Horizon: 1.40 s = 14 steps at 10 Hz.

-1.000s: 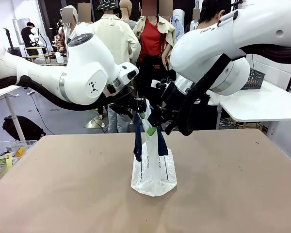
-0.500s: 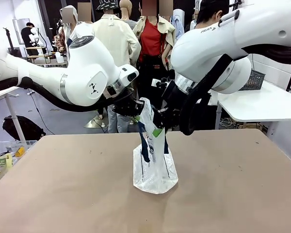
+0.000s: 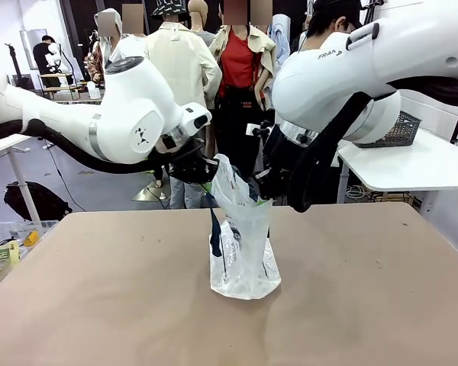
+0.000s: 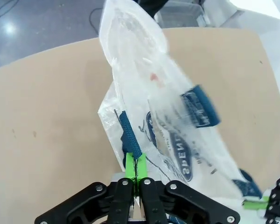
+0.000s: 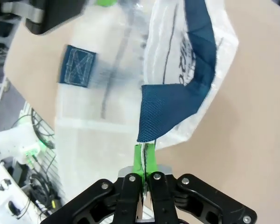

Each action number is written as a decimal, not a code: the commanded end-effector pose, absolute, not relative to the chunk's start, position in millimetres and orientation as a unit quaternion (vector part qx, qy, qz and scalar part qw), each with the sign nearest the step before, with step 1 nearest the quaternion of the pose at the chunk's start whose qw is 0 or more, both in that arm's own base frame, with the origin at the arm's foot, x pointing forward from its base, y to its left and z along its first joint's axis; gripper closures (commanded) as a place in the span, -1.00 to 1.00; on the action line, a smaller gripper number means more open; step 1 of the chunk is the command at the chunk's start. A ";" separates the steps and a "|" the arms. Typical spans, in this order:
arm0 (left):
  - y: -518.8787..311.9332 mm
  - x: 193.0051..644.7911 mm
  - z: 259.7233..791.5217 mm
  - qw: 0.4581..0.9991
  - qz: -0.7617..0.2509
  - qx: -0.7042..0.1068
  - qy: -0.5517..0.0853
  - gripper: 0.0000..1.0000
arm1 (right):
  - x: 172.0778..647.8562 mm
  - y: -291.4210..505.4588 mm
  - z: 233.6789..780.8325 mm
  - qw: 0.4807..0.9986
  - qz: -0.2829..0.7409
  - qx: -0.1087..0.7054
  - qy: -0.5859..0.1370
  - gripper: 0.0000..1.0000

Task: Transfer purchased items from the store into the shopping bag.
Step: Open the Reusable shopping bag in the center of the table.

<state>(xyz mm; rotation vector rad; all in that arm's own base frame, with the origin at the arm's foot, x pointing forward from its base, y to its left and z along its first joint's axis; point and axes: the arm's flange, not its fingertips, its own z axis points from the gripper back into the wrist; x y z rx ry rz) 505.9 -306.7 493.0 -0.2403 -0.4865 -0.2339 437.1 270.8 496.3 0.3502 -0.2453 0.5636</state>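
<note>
Crinkly whitish plastic is rising from the middle of the table (image 3: 99, 297): the bag (image 3: 243, 259) is resting on its base and being held up by its top edge from both sides. The left gripper (image 3: 206, 177) is coming in from the left, and in its wrist view the left gripper (image 4: 136, 170) is pinching its green pads fully together on the bag's rim, where a navy strap (image 4: 129, 135) is running out from between them. The right gripper (image 3: 253, 192) is reaching in from the right. Seen from its own wrist, the right gripper (image 5: 144, 156) is likewise clamping tight on the opposite rim, just below a folded loop of strap (image 5: 177, 98).

Both grippers are sitting close together above the bag, so the mouth between them is showing only narrowly. Bare tan surface is lying all around the base, well apart from every table edge. Whether anything is lying inside the bag is not clear. A clear bin (image 3: 11, 236) is sitting beyond the table's left edge.
</note>
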 end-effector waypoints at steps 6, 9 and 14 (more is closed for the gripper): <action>-163.6 475.6 540.4 0.961 -0.061 -0.049 -0.264 1.00 | 440.0 250.9 507.7 0.968 0.204 0.086 -0.116 1.00; -138.5 470.3 541.7 0.963 -0.030 -0.050 -0.265 1.00 | 435.5 253.3 516.6 0.966 0.211 0.073 -0.134 1.00; -179.9 491.0 561.1 0.969 -0.072 -0.065 -0.227 1.00 | 415.7 300.3 539.0 0.941 0.293 -0.004 -0.167 1.00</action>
